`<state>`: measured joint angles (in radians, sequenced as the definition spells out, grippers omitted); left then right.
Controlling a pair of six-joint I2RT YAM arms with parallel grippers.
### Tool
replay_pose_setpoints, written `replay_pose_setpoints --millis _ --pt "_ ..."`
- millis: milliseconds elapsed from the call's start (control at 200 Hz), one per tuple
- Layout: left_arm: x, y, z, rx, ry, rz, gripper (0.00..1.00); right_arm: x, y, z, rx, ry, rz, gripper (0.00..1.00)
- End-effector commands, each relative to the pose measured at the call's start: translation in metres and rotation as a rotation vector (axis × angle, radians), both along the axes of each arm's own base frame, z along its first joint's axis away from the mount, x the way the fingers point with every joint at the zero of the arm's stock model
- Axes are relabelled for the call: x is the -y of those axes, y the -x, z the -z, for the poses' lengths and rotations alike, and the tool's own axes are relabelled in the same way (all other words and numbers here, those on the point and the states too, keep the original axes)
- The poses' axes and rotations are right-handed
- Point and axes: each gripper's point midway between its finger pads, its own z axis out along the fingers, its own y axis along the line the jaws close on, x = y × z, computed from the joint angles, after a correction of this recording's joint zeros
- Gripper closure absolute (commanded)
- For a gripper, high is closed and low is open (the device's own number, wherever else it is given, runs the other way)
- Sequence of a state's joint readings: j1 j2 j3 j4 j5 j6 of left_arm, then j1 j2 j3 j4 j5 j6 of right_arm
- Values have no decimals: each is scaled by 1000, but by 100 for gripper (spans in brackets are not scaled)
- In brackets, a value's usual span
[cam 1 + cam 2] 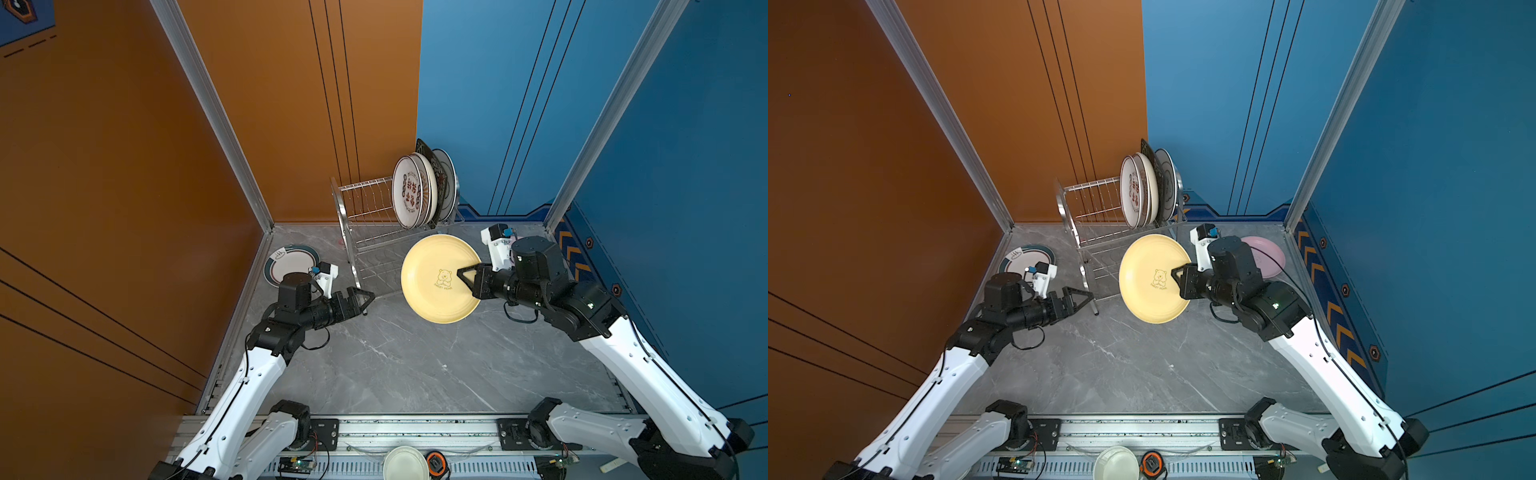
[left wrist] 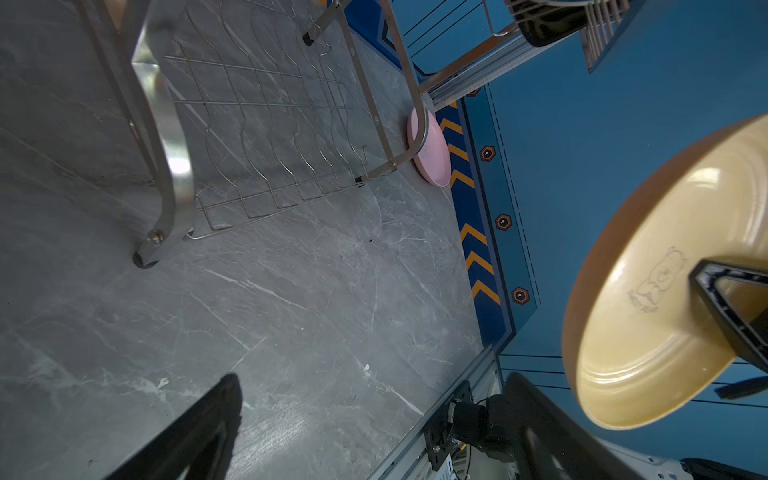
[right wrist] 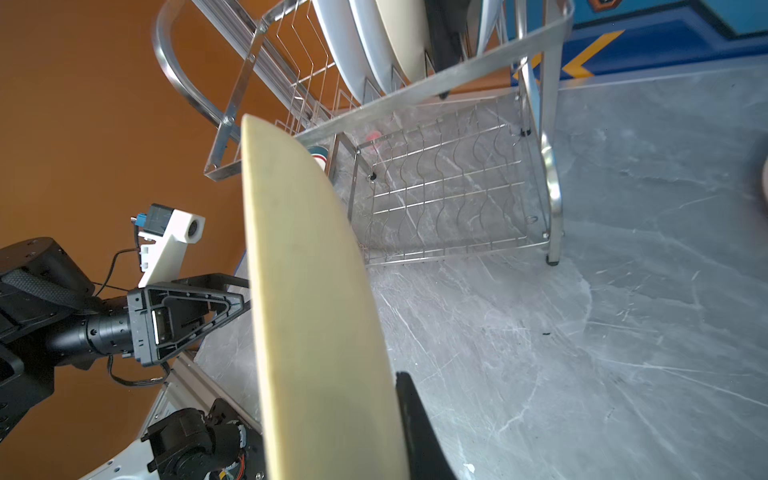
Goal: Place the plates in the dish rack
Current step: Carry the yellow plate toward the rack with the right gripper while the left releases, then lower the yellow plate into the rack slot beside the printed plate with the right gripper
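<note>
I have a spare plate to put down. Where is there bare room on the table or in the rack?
Bare: the front-middle tabletop between the arms; in the dish rack, the upper tier's left slots and lower shelf. Crowded: that tier's right end, packed with standing plates, and the rack's front, where the right pincer holds the pale yellow plate.

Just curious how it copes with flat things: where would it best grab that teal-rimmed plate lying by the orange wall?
Probably by the rim, on the side facing the dish rack. The teal-rimmed plate lies flat on the table, so only its edge offers a pinch, and the orange wall crowds its other side. The open left gripper is nearest.
</note>
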<state>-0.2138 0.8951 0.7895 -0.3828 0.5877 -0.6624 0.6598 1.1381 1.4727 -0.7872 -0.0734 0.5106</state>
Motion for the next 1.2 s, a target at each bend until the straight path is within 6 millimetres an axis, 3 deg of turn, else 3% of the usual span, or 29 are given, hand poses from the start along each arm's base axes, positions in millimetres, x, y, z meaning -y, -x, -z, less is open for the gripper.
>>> replay_pose_setpoints --millis 0,160,225,676,901,1196 --pt "-16 -1 0 17 -79 -56 1 12 -6 -12 49 141 88 100" --pt "-21 0 7 8 -114 -74 1 -3 -15 -43 125 190 113 100" --pt "-23 -1 9 2 -123 -80 0 -8 -20 -67 179 179 132 100" --pt "-29 -3 15 -10 -149 -103 2 -59 -70 -151 488 242 259 100" --pt "-28 -4 17 -16 -151 -95 2 -80 -103 -166 616 263 350 100" --pt "-29 -5 22 -25 -160 -95 2 -93 -149 -153 660 314 450 100"
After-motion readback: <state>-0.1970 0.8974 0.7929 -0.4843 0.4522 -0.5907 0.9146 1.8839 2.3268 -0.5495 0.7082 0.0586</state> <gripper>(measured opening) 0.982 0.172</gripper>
